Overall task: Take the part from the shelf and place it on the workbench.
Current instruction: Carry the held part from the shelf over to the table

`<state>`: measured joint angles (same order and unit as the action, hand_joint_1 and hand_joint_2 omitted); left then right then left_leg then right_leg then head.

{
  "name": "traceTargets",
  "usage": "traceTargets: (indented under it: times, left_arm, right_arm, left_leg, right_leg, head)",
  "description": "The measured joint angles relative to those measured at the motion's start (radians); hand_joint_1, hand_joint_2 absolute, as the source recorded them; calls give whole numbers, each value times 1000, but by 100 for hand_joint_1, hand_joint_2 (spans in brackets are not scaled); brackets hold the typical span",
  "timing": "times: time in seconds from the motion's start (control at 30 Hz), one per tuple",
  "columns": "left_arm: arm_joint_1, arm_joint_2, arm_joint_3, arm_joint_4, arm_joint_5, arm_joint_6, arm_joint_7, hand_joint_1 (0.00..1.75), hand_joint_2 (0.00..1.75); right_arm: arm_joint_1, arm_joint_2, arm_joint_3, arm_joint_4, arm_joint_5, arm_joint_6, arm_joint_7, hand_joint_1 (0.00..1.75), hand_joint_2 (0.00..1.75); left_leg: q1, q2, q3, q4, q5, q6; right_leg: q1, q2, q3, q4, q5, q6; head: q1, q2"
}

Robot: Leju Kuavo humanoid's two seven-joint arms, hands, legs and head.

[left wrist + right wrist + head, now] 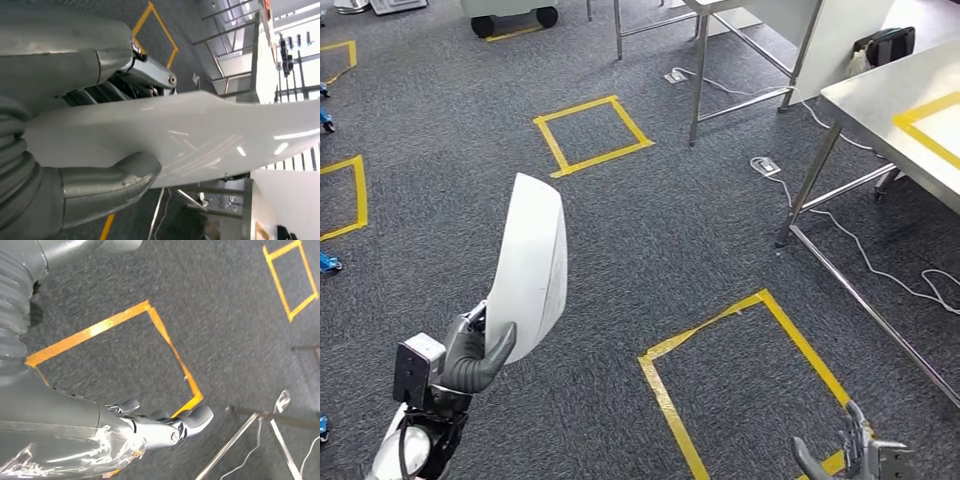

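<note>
The part is a curved, glossy white panel (530,266). My left hand (471,358) grips its lower end at the lower left of the head view, thumb across its face, so the panel stands upright over the carpet. Close up in the left wrist view, the same white part (196,137) lies between the thumb (113,187) and the fingers. My right hand (856,452) hangs low at the bottom right with its fingers apart and nothing in it; the right wrist view shows that hand (162,425) above the carpet. The steel workbench (878,100) with yellow tape stands at the far right.
Dark carpet carries yellow tape squares (592,135), one (743,370) just ahead of my right side. A second steel table (743,40) stands further back. Cables (863,255) and floor sockets (765,166) lie under the workbench legs. Blue pieces (327,262) dot the left edge.
</note>
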<state>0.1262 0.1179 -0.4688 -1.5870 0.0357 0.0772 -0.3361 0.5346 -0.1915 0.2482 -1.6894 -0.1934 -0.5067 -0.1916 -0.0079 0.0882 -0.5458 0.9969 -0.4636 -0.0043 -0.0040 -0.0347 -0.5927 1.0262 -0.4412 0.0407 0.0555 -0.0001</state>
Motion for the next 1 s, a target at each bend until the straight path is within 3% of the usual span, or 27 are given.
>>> traceTargets:
  times: [0.07, 0.1, 0.17, 0.2, 0.23, 0.27, 0.3, 0.37, 0.43, 0.5, 0.53, 0.6, 0.67, 0.73, 0.77, 0.8, 0.83, 0.9, 0.97, 1.0]
  left_arm:
    - [-2, -4, -4, 0, -1, 3, 0, 175, 175]
    - [-4, -4, -7, 0, -1, 4, 0, 175, 175]
    - [-5, -5, -13, 1, -1, 7, 0, 175, 175]
    - [-5, -5, -16, 1, 0, 8, 0, 175, 175]
    - [-5, -5, -18, 1, 0, 10, 0, 175, 175]
    - [-7, -5, -20, 1, 1, 12, 0, 175, 175]
    - [-8, -5, -21, 1, 3, 13, 0, 175, 175]
    - [-12, -5, -23, 1, 6, 17, 0, 175, 175]
    - [-15, -5, -24, 0, 6, 19, 0, 175, 175]
    - [-17, -5, -25, 0, 7, 20, 0, 175, 175]
    - [-19, -5, -25, 0, 7, 20, 0, 175, 175]
    - [-22, -6, -25, 0, 7, 21, 0, 175, 175]
    - [-23, -7, -24, 0, 8, 21, 1, 175, 175]
    - [-22, -7, -24, 1, 8, 22, 2, 175, 175]
    - [-22, -7, -25, 1, 8, 22, 3, 175, 175]
    - [-22, -7, -25, 1, 8, 22, 3, 175, 175]
    - [-23, -8, -25, 1, 8, 22, 3, 175, 175]
    - [-24, -8, -25, 1, 8, 22, 3, 175, 175]
    - [-26, -8, -26, 1, 8, 22, 3, 175, 175]
    - [-27, -8, -26, 1, 8, 22, 3, 175, 175]
  right_arm:
    - [10, -4, 0, 0, -6, -5, -7, 0, 175]
    - [13, -6, 0, 0, -8, -8, -10, 0, 175]
    - [17, -8, 0, 0, -13, -13, -14, 0, 175]
    - [19, -9, 0, 0, -14, -15, -14, 0, 175]
    - [23, -10, 0, 0, -16, -17, -14, 0, 175]
    - [26, -11, 0, 0, -16, -19, -13, 0, 175]
    - [28, -12, 0, -1, -16, -21, -12, 0, 175]
    - [30, -13, 0, -3, -13, -26, -11, 0, 175]
    - [36, -16, 0, -9, -6, -36, -9, 0, 175]
    - [48, -18, 1, -14, -1, -47, -8, 0, 175]
    - [55, -18, 1, -17, -1, -52, -8, 0, 175]
    - [65, -20, 1, -24, -1, -59, -9, 0, 175]
    - [68, -21, 1, -29, -1, -62, -10, 0, 175]
    - [73, -22, 1, -31, -1, -64, -11, 0, 175]
    - [76, -22, 1, -31, -1, -64, -11, 0, 175]
    - [79, -22, 1, -31, -1, -64, -11, 0, 175]
    - [81, -22, 1, -33, -1, -64, -11, 0, 175]
    - [81, -23, 1, -37, -1, -65, -11, 0, 175]
    - [81, -23, 1, -40, -1, -66, -11, 0, 175]
    - [82, -23, 0, -41, -1, -66, -11, 0, 175]
  left_leg:
    - [5, -22, -10, 26, -23, -11]
    - [7, -42, -29, 67, -48, -15]
    - [8, -72, -93, 200, -109, -17]
    - [8, -76, -123, 257, -126, -17]
    - [8, -79, -142, 285, -124, -16]
    - [8, -82, -142, 276, -103, -14]
    - [8, -87, -123, 228, -67, -11]
    - [12, -125, -63, 93, 1, -7]
    - [16, -160, -30, 17, 19, -5]
    - [14, -154, -27, 7, 16, 1]
    - [14, -144, -25, 3, 17, 7]
    - [15, -121, -20, -5, 20, 18]
    - [13, -97, -18, -6, 17, 25]
    - [11, -72, -16, -6, 14, 27]
    - [11, -61, -13, -6, 13, 27]
    - [11, -50, -10, -6, 10, 25]
    - [11, -40, -5, -6, 7, 23]
    - [5, -23, 3, -4, -1, 14]
    - [0, -10, 7, -3, -4, 6]
    - [0, -3, 7, -3, -4, 2]
  right_leg:
    - [-2, 19, -1, -3, 4, -13]
    - [-4, 29, 0, -5, 5, -18]
    - [-5, 50, -1, -5, 4, -23]
    - [-4, 62, -1, -5, 4, -24]
    - [-4, 75, 0, -5, 4, -25]
    - [-4, 88, 1, -5, 4, -25]
    - [-5, 101, 2, -5, 4, -24]
    - [-5, 126, 2, -3, 3, -20]
    - [-6, 147, -5, -1, 5, -8]
    - [-11, 166, -15, -6, 11, 6]
    - [-11, 158, -20, -3, 9, 11]
    - [-7, 109, -48, 49, -24, 19]
    - [-5, 57, -107, 176, -88, 24]
    - [-5, 44, -155, 275, -120, 28]
    - [-5, 42, -152, 271, -107, 29]
    - [-5, 37, -128, 227, -79, 29]
    - [-5, 26, -88, 155, -44, 29]
    - [-2, -5, -19, 33, -2, 22]
    - [2, -12, -2, 0, 2, 9]
    - [2, 0, -3, 0, 4, 2]
  head:
    - [0, 0]
    - [-2, 0]
    - [-3, 0]
    - [-4, 0]
    - [-4, 0]
    - [-4, 0]
    - [-4, 0]
    - [-4, 0]
    - [-4, 0]
    - [-4, 0]
    - [-4, 0]
    - [0, 0]
    - [3, 0]
    - [3, 0]
    - [3, 0]
    - [3, 0]
    - [3, 0]
    - [2, 0]
    - [0, 0]
    - [-1, 0]
